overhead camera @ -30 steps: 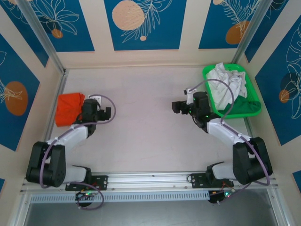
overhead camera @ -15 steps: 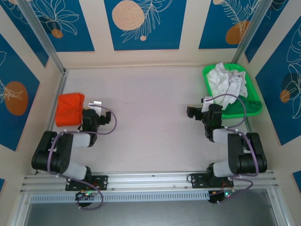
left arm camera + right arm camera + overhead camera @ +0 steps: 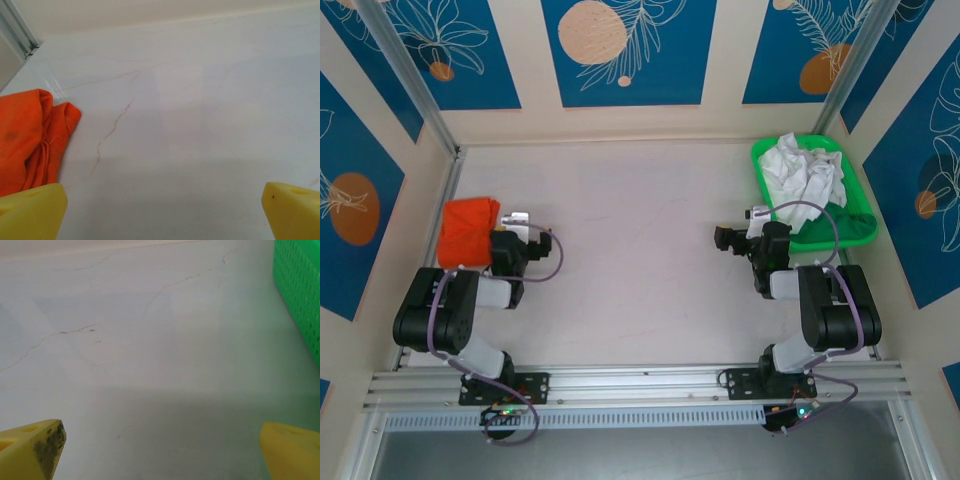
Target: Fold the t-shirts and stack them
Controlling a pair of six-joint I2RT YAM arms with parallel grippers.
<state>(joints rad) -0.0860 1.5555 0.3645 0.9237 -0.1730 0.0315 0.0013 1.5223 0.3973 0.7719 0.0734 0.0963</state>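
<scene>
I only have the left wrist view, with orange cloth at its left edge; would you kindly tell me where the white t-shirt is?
Observer: The white t-shirt lies crumpled in the green tray at the far right of the table.
Operator: Thank you; is the right gripper holding anything?
Observer: No, the right gripper is open over bare table.
Operator: And how does the orange one look overall?
Observer: The orange-red t-shirt is a compact bundle near the table's left edge.

Bright, even light, soft shadows (sharp)
</scene>
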